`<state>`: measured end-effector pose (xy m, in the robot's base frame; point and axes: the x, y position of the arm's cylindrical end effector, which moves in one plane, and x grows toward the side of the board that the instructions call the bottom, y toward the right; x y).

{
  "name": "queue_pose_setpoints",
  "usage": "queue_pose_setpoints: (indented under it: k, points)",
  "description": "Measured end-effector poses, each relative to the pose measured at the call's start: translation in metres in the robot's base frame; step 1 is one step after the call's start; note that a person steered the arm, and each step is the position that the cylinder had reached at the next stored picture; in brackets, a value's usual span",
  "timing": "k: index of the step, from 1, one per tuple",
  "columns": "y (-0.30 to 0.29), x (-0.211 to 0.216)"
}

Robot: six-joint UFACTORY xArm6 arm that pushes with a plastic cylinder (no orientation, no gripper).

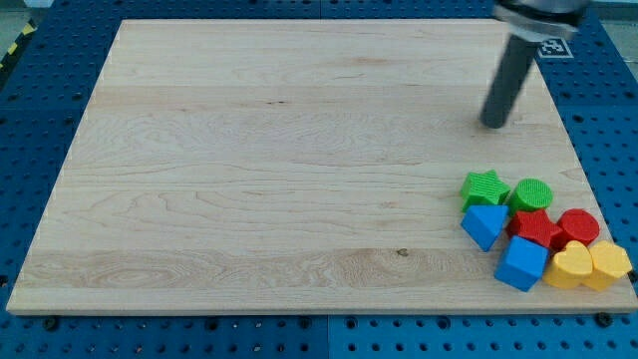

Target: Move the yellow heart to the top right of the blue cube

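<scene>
The yellow heart lies near the board's bottom right corner, touching the right side of the blue cube. A yellow block sits just right of the heart. My tip stands on the board well above the cluster, near the view's upper right, apart from all blocks. The rod rises toward the view's top right.
A green star, a green cylinder, a blue block, a red star-like block and a red cylinder crowd above the cube and heart. The wooden board's right edge runs close by.
</scene>
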<state>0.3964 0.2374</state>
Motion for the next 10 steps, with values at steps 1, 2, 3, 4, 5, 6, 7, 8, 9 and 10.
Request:
queue_pose_setpoints:
  k: [1,2,3,4,5,6,7,8,9,10]
  points:
    - [0.072,0.015]
    - [0.107,0.037]
    - [0.108,0.041]
    - [0.108,0.070]
    - [0.108,0.161]
    - [0.104,0.219]
    - [0.086,0.219]
    - [0.037,0.221]
    - [-0.011,0.211]
    - [-0.065,0.182]
